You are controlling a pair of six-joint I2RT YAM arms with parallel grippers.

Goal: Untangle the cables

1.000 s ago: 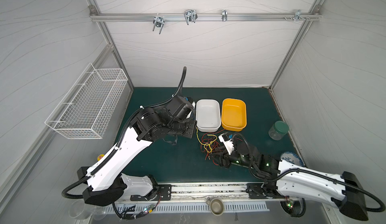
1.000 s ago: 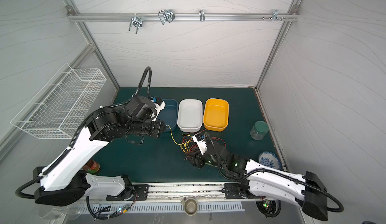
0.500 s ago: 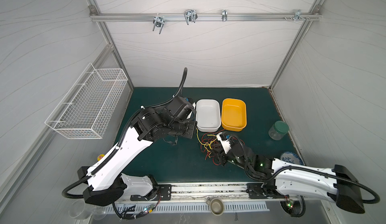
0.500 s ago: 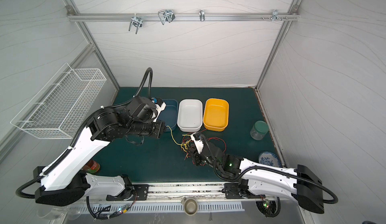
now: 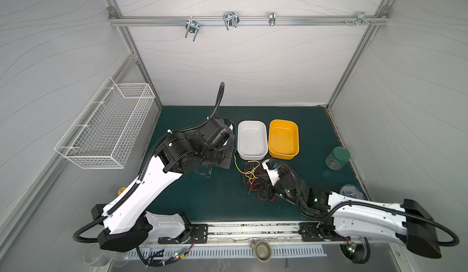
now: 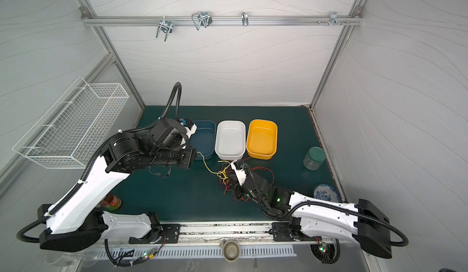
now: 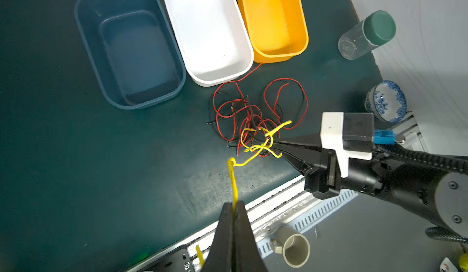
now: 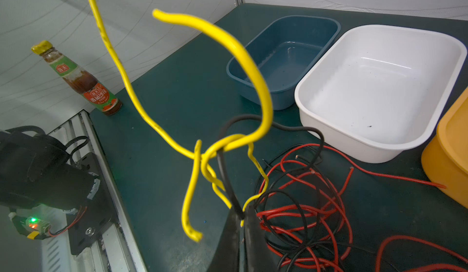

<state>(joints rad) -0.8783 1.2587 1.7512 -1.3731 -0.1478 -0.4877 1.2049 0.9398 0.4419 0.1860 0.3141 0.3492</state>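
Now the right jaws have pinched the cables (image 8: pixel 266 101) (left jaws unchanged).

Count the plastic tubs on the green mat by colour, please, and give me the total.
Blue tub: 1
White tub: 1
Orange tub: 1
Total: 3
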